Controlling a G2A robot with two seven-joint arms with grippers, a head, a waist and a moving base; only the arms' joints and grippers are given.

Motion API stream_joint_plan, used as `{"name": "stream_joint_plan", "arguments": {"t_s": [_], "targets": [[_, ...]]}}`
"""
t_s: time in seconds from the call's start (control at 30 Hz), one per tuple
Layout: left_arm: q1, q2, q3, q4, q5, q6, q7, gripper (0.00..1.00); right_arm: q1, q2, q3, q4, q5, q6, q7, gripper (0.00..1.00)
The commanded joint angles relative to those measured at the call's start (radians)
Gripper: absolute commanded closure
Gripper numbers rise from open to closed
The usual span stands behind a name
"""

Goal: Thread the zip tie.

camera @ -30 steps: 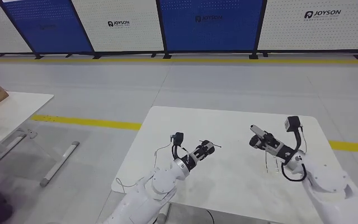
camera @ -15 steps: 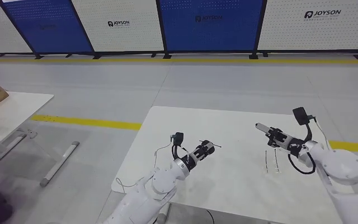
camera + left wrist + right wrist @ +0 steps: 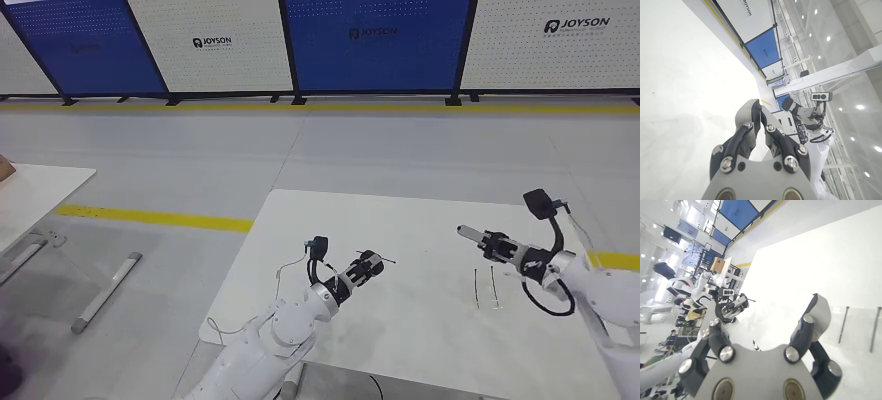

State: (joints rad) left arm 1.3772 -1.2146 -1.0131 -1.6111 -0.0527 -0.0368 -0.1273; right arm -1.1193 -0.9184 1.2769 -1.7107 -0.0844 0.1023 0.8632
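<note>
Left gripper [image 3: 370, 264] [image 3: 760, 111] is over the middle of the bench [image 3: 400, 215], unchanged from a second ago. Its fingers [image 3: 748, 115] are pressed together, pinching a thin black tie [image 3: 388, 261] [image 3: 751, 300]. The tie crosses the fingertips and sticks out on both sides, clear of the bench top.

Right gripper [image 3: 468, 234] [image 3: 764, 308] is above the right part of the bench, pointing toward the left gripper and well apart from it. Its fingers [image 3: 818, 308] are spread wide and hold nothing. Since a second ago the right arm has drawn back toward the right edge of the bench. The wrist now sits farther out, while the fingertips have barely moved.

Two loose ties [image 3: 485, 288] [image 3: 843, 325] lie flat and side by side on the bench, near the right gripper. They sit between it and the near edge and touch neither gripper. The arm partly covered them before; both now lie fully exposed, in the same place.
</note>
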Motion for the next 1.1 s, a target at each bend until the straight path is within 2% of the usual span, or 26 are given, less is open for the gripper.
{"name": "stream_joint_plan", "arguments": {"t_s": [0.0, 0.1, 0.17, 0.33, 0.43, 0.57, 0.93, 1.07], "targets": [[0.000, 0.000, 0.000, 0.000, 0.000, 0.000, 0.000, 1.00, 0.004, 0.009, 0.023, -0.007, -0.020, -0.015, 0.099, 0.00], [0.000, 0.000, 0.000, 0.000, 0.000, 0.000, 0.000, 1.00, 0.028, 0.023, 0.033, -0.007, -0.101, -0.043, 0.240, 0.00], [0.000, 0.000, 0.000, 0.000, 0.000, 0.000, 0.000, 1.00, 0.048, 0.028, 0.016, 0.013, -0.184, -0.030, 0.280, 0.00], [0.000, 0.000, 0.000, 0.000, 0.000, 0.000, 0.000, 1.00, 0.112, 0.015, -0.068, 0.092, -0.231, -0.006, 0.307, 0.00], [0.000, 0.000, 0.000, 0.000, 0.000, 0.000, 0.000, 1.00, 0.157, 0.002, -0.159, 0.138, -0.366, 0.054, 0.272, 0.00], [0.000, 0.000, 0.000, 0.000, 0.000, 0.000, 0.000, 1.00, 0.208, -0.022, -0.230, 0.207, -0.380, 0.099, 0.241, 0.00], [0.000, 0.000, 0.000, 0.000, 0.000, 0.000, 0.000, 1.00, 0.217, -0.026, -0.235, 0.219, -0.365, 0.099, 0.233, 0.00], [0.000, 0.000, 0.000, 0.000, 0.000, 0.000, 0.000, 1.00, 0.208, -0.025, -0.260, 0.211, -0.419, 0.011, 0.242, 0.00]]}}
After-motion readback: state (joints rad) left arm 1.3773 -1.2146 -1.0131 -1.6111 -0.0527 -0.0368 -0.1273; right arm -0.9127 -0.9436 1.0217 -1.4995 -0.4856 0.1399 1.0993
